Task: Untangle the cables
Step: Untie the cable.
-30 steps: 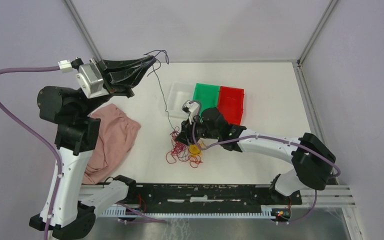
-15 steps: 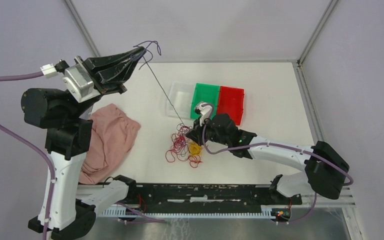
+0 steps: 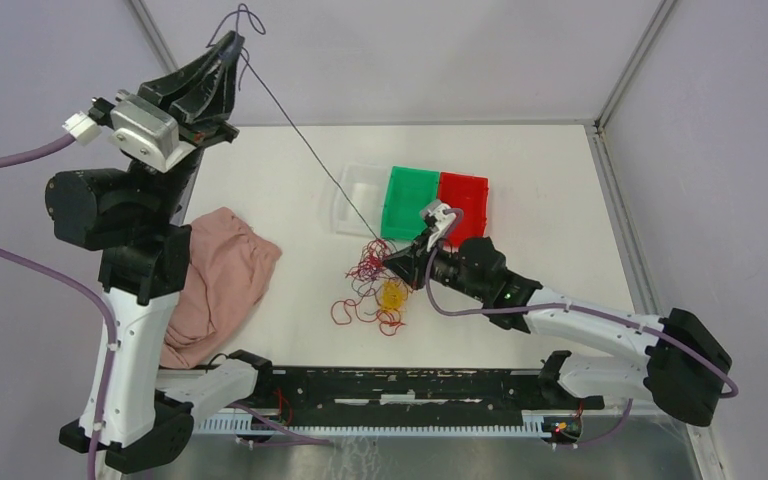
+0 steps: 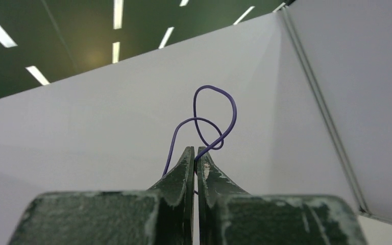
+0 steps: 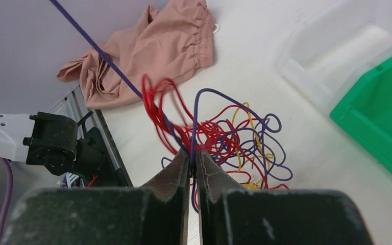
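Cables [image 3: 368, 292] in red, yellow-orange and dark purple lie in a loose tangle on the white surface [image 3: 540, 180] in the top view. They sit just in front of three containers set in a row: a clear tray [image 3: 358, 190], a green bin [image 3: 415, 188] and a red bin [image 3: 465, 192], and the tangle lies outside all three. The left gripper [image 3: 232, 40] is raised high against the back wall, its jaws clenched on a purple strand [image 3: 305, 145] that runs taut down to the pile. There the right gripper [image 3: 388, 262] sits low at the far edge of the tangle, jaws pinched on the cables. A pink cloth [image 3: 222, 278] lies crumpled near the left arm, a black rail [image 3: 410, 385] lines the near edge, and pale grey walls enclose the surface. In the left wrist view, the left gripper [image 4: 195, 153] has its jaws pressed together on the purple strand [image 4: 223, 104], which curls into a loop above the tips against a grey wall panel [image 4: 107, 127], with ceiling lights [image 4: 117, 13] beyond. In the right wrist view, the right gripper [image 5: 194, 153] grips red and purple wires of the cables [image 5: 229, 138] at its tips. The purple strand [image 5: 97, 48] rises straight to the upper left, the pink cloth [image 5: 153, 51] lies behind, and the clear tray [image 5: 337, 56] and green bin [image 5: 383, 127] stand to the right.
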Controlling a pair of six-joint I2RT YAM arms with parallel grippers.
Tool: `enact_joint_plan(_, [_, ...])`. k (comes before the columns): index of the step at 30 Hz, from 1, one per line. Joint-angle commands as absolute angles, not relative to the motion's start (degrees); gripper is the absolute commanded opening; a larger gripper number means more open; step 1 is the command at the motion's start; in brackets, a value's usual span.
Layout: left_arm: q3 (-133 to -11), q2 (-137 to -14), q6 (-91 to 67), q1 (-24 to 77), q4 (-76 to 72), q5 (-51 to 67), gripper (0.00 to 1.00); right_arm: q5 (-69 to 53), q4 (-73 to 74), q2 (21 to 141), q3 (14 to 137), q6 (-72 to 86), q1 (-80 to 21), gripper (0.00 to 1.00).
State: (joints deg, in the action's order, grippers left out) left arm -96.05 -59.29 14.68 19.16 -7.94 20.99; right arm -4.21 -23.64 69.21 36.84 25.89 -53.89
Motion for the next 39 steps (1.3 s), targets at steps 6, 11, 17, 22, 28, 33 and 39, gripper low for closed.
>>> enact_joint_plan(6, [-101.3, -57.5, 11.9, 18.9, -15.6, 20.5, 0.05, -8.8, -15.8, 62.7, 35.1, 31.2, -49.6, 0.29])
enact_joint_plan(11, [-98.1, -56.4, 3.9, 18.9, -13.8, 31.1, 0.06, -10.3, -11.8, 64.3, 40.3, 30.9, -49.0, 0.20])
enact_joint_plan(17, [-98.1, -56.9, 10.0, 18.9, -17.3, 24.9, 0.03, -8.6, -10.0, 65.5, 40.5, 30.2, -48.8, 0.15])
enact_joint_plan(22, [-100.9, -59.4, 11.4, 18.9, -17.4, 23.9, 0.06, -13.2, -12.5, 67.8, 42.8, 28.0, -48.8, 0.53])
enact_joint_plan(28, [-96.3, -58.9, 8.8, 18.9, -14.0, 30.0, 0.07, -14.6, -13.3, 67.4, 48.3, 26.5, -48.9, 0.69])
enact_joint_plan(33, [-92.3, -59.2, 6.2, 18.9, -12.4, 34.1, 0.07, -18.6, -18.4, 70.7, 55.0, 27.7, -49.3, 0.74])
enact_joint_plan(39, [-91.8, -61.7, 3.9, 19.0, -8.8, 39.9, 0.09, -14.9, -14.8, 78.8, 65.8, 25.6, -49.6, 0.75])
